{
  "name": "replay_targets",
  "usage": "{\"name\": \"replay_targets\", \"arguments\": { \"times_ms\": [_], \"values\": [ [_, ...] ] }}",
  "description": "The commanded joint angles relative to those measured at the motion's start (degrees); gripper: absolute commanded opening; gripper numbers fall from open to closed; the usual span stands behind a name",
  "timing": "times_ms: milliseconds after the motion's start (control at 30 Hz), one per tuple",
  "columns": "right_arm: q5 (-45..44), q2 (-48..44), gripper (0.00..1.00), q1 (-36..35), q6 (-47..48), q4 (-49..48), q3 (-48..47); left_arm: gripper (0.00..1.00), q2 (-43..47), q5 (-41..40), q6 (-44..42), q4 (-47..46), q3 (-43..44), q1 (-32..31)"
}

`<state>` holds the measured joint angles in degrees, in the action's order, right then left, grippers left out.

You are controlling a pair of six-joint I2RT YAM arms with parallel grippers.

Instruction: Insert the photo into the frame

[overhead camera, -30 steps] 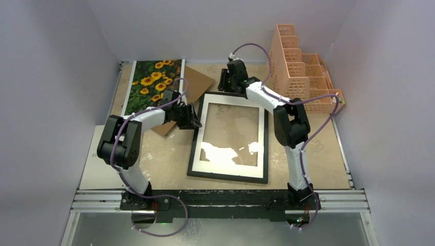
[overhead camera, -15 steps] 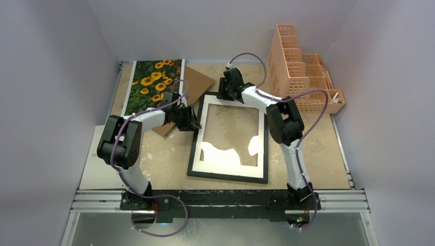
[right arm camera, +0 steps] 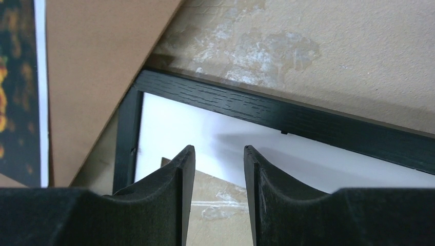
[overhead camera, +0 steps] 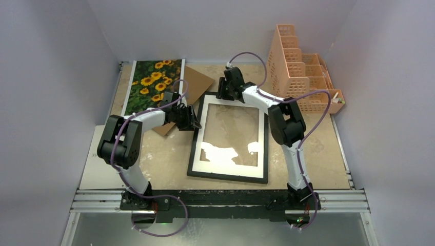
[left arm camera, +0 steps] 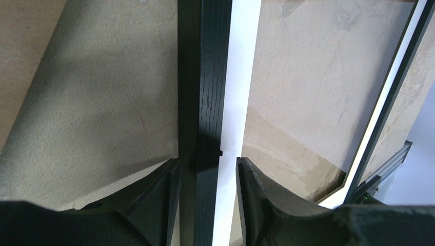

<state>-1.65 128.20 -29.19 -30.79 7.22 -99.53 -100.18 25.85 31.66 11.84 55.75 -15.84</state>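
The frame lies flat mid-table, black with a white mat and glossy pane. The photo of sunflowers lies at the far left, apart from the frame. My left gripper sits at the frame's left rail. In the left wrist view the open gripper straddles that black rail, its left finger against the rail and a gap on the right. My right gripper hovers open and empty over the frame's far left corner; in the right wrist view it hangs above the white mat, near the rail.
A brown backing board lies between photo and frame, partly under my left arm; it shows in the right wrist view beside the photo's edge. A peach mesh organizer stands far right. A white sheet lies at near left.
My right gripper has moved slightly nearer, staying by the frame's far left corner. My left gripper has stayed at the left rail.
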Motion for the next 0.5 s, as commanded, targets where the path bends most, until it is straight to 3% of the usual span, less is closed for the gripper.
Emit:
{"name": "replay_targets", "arguments": {
  "times_ms": [0, 267, 467],
  "values": [
    [3.48, -6.59, 0.43, -0.65, 0.64, -0.09, -0.33, 0.46, 1.08, -0.82, -1.34, -1.20, 0.99, -0.25],
    [5.04, -13.63, 0.45, -0.91, -1.88, -1.82, 5.58, 0.48, 1.95, -0.23, -1.45, -0.56, 1.42, -0.25],
    [4.11, -18.26, 0.47, -2.43, -4.13, -4.88, 9.40, 0.50, 7.56, -9.65, -3.76, 5.35, 5.42, -0.25]
  ]
}}
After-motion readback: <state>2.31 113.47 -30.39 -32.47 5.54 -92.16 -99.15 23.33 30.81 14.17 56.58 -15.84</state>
